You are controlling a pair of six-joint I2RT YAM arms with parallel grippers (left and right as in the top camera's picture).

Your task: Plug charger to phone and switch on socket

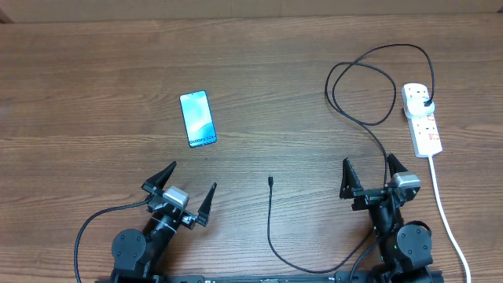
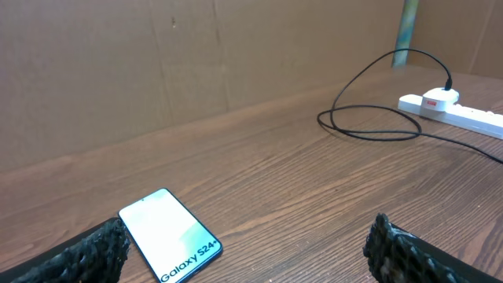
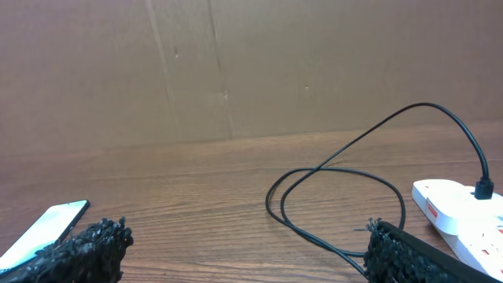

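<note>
Wooden table point(image 1: 94, 71): teal-screened phone point(image 1: 197, 119).

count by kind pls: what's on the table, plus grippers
Phone: 1
Charger cable: 1
Power strip: 1
Grippers: 2, left gripper and right gripper, both open and empty
Total: 5

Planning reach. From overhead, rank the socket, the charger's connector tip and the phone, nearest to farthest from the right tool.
From the right tool:
1. socket, to its right, farther back
2. connector tip, to its left
3. phone, far left
</note>
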